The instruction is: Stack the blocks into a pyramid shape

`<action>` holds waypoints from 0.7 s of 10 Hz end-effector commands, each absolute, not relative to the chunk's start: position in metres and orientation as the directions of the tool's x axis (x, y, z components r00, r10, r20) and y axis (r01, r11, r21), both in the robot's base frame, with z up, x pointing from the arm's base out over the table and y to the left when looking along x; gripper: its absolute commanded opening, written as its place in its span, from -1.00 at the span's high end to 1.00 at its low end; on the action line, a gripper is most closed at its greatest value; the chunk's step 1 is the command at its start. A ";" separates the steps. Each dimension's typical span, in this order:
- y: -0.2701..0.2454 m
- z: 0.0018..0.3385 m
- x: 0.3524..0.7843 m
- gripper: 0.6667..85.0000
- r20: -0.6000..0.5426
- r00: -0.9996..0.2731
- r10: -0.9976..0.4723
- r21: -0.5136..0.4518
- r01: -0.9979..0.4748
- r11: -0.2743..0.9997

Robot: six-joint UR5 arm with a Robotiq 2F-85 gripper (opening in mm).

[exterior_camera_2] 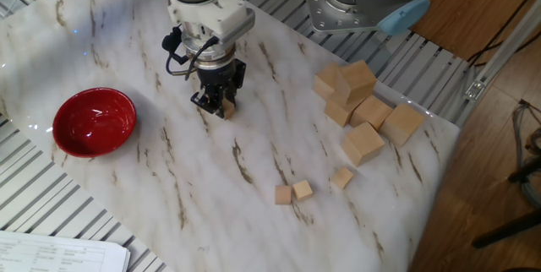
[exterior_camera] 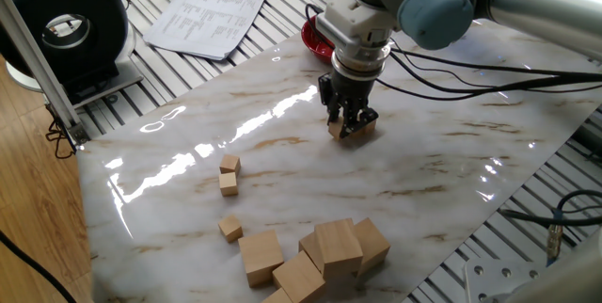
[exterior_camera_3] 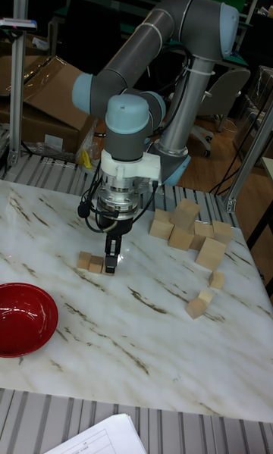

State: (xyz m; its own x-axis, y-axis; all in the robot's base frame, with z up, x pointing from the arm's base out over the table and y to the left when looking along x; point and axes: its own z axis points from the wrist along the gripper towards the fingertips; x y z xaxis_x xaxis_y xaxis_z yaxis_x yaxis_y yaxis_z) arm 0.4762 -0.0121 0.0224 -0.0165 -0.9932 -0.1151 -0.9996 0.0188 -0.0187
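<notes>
While the arm is reaching down over the marble table [exterior_camera: 451, 167], the gripper [exterior_camera: 345, 127] is standing low at the tabletop with its dark fingers [exterior_camera_3: 111, 261] pointing straight down among a few small blocks. In the tall fixed view two of these small blocks [exterior_camera_3: 89, 261] are sitting side by side on the marble just beside the fingers, touching each other. In one fixed view a small block [exterior_camera: 363, 128] is showing at the fingertips, close against them, and another tan face is peeking out on the other side. Whether the fingers are pinching a block or merely standing beside it, I cannot tell; the fingers are hiding the gap.

Three more small blocks are lying well apart from the gripper: a pair [exterior_camera_2: 292, 192] touching each other and a single one [exterior_camera_2: 341, 177] near them. Beyond those, a heap of larger wooden cubes [exterior_camera_2: 362, 103] is sitting near the table's edge, some leaning on one another.

A red bowl [exterior_camera_2: 94, 121] is resting on the marble on the other side of the gripper, apart from it. A sheet of printed paper [exterior_camera: 208, 13] is lying off the marble on the slatted surface, near a black spool [exterior_camera: 66, 28].
</notes>
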 end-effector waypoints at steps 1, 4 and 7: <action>-0.012 0.022 0.478 0.70 -0.124 -0.018 -0.992 -0.021 -1.000 0.020; -0.013 0.018 0.479 0.70 -0.126 -0.016 -0.992 -0.024 -1.000 0.019; -0.011 0.017 0.479 0.70 -0.132 -0.015 -0.991 -0.026 -0.999 0.018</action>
State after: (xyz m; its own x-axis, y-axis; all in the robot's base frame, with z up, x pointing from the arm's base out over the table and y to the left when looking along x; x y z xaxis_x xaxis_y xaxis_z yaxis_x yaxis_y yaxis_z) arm 0.4773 -0.0134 0.0172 -0.0093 -0.9930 -0.1174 -0.9997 0.0118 -0.0212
